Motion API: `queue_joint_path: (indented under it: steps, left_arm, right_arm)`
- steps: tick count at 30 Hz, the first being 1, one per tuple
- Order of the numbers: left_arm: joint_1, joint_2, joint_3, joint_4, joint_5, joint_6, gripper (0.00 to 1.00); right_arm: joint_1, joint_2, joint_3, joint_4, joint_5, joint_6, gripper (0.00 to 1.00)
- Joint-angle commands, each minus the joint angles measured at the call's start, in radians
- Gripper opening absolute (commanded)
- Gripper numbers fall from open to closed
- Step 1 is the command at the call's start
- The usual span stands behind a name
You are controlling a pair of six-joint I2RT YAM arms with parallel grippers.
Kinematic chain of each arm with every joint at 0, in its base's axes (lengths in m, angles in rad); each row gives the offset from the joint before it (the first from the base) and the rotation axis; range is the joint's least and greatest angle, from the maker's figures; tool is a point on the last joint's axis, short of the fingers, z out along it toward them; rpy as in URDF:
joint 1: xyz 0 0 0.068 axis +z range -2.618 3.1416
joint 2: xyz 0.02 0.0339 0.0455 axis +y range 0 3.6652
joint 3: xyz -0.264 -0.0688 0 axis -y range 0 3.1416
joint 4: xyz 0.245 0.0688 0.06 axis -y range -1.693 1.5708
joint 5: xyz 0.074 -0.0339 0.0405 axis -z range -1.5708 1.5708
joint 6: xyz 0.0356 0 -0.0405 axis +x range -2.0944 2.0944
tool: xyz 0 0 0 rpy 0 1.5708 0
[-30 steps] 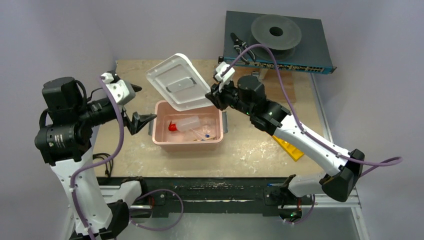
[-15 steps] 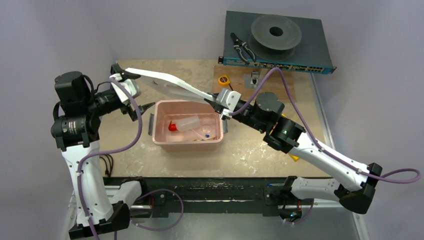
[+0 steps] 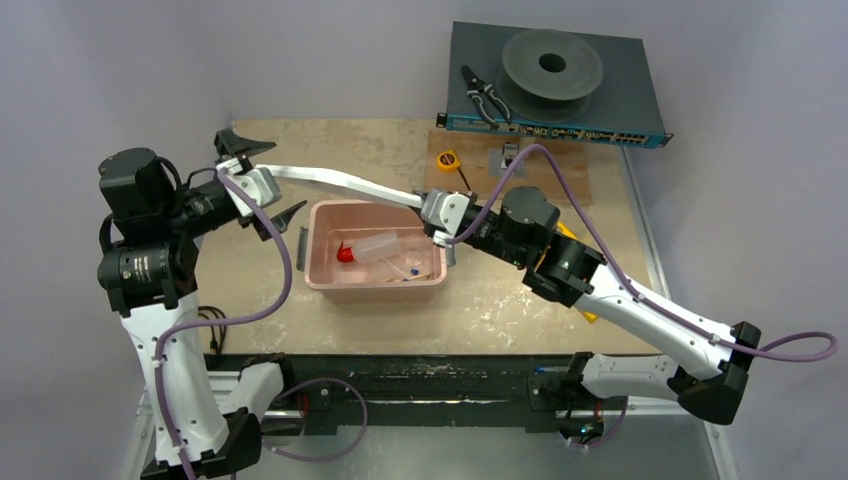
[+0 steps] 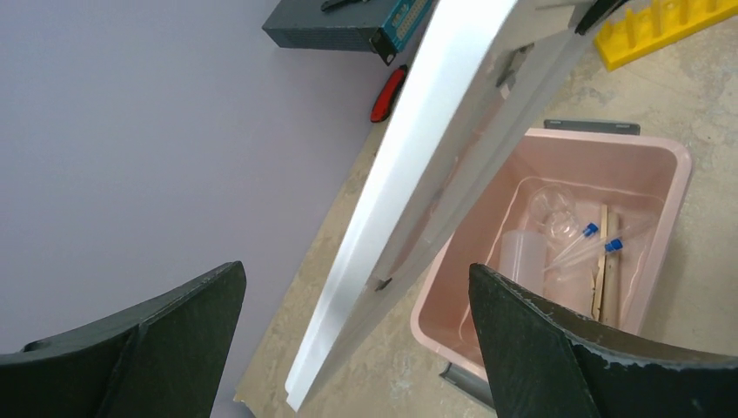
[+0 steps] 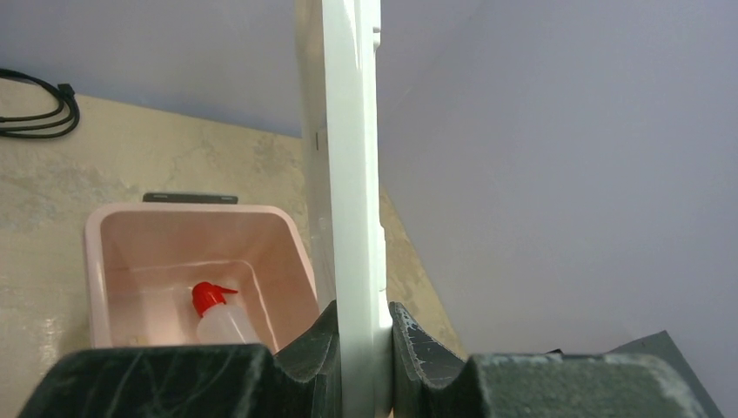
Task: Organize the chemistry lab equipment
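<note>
**Top view, read near to far.** The right gripper [image 3: 437, 214], at 3 o'clock of the pink bin [image 3: 372, 284], is clamped on one short edge of the white lid [image 3: 340, 182]. The right wrist view shows both jaws pressed flat against that rim. The lid hangs edge-on above the bin's far wall and runs toward 10 o'clock. There its free end sits between the widely parted fingers of the left gripper [image 3: 262, 178], touching neither so far as can be seen.

Inside the bin lie the squeeze bottle [image 3: 378, 246], red nozzle toward 9 o'clock, the blue-tipped tubes [image 4: 593, 242] and the wooden sticks [image 4: 604, 283]. The yellow rack [image 4: 648, 30] lies on the table at 4 o'clock of the bin.

**Step in hand.** This appears to be a two-arm steadying or handover of the lid. It would go best if the left fingers close squarely on the free end before the right grip loosens. The long panel should also be kept from swinging about its one clamped edge, and kept clear of the bin rim.

**Hidden or unclear.** From above, most of the rack is hidden beneath the right arm, and the left wrist view crops it. The stick count cannot be read. A clear rounded item [image 4: 550, 207] beside the tubes is too faint to name. Farther off, toward 1 o'clock, lie the tape measure [image 3: 447, 160] and the pliers [image 3: 486, 96].
</note>
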Motion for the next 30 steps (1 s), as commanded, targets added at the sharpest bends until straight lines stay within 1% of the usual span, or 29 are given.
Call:
queue_joint_path:
  steps: [1,3,5,9,12,15,17,19,21,22,24,26,28,29,30]
  left_arm:
    - [0.005,0.03,0.043,-0.184,0.015,0.215,1.0]
    - [0.004,0.061,0.076,-0.296,0.012,0.31,1.0]
    - [0.004,0.084,0.089,-0.334,0.005,0.342,0.99]
    - [0.003,0.078,0.057,-0.293,-0.01,0.36,0.95]
    - [0.003,0.081,0.057,-0.32,-0.013,0.413,0.88]
    - [0.002,0.11,0.093,-0.398,-0.021,0.482,0.73]
    - [0.001,0.136,0.132,-0.491,-0.022,0.558,0.54]
    - [0.0,0.165,0.18,-0.569,-0.021,0.604,0.36]
    - [-0.012,0.183,0.209,-0.599,-0.018,0.599,0.12]
    - [-0.021,0.182,0.209,-0.59,-0.023,0.587,0.04]
    - [-0.037,0.148,0.165,-0.519,-0.051,0.543,0.01]
    - [-0.043,0.085,0.068,-0.372,-0.086,0.485,0.0]
    - [-0.046,0.014,-0.065,-0.211,-0.132,0.435,0.0]
    - [-0.045,-0.011,-0.109,-0.122,-0.153,0.413,0.0]
    - [-0.045,-0.023,-0.132,-0.083,-0.173,0.388,0.0]
  right_arm:
    - [0.01,-0.035,0.015,0.096,-0.01,-0.049,0.0]
    - [0.014,-0.026,0.036,0.081,-0.025,-0.06,0.0]
    - [0.021,-0.018,0.052,0.074,-0.046,-0.063,0.0]
    - [0.052,0.004,0.074,0.058,-0.058,-0.061,0.0]
    - [0.071,0.019,0.078,0.061,-0.044,-0.057,0.0]
    - [0.075,0.028,0.08,0.075,-0.021,-0.051,0.0]
    - [0.076,0.033,0.073,0.095,0.01,-0.048,0.01]
    - [0.076,0.042,0.069,0.113,0.055,-0.04,0.05]
    - [0.076,0.059,0.074,0.127,0.113,-0.034,0.11]
    - [0.075,0.07,0.083,0.13,0.138,-0.023,0.17]
    - [0.075,0.094,0.102,0.129,0.186,0.005,0.34]
    - [0.076,0.11,0.128,0.127,0.233,0.046,0.43]
    - [0.077,0.125,0.164,0.11,0.286,0.12,0.63]
    - [0.075,0.134,0.195,0.095,0.336,0.168,0.69]
    - [0.068,0.154,0.24,0.036,0.358,0.214,0.71]
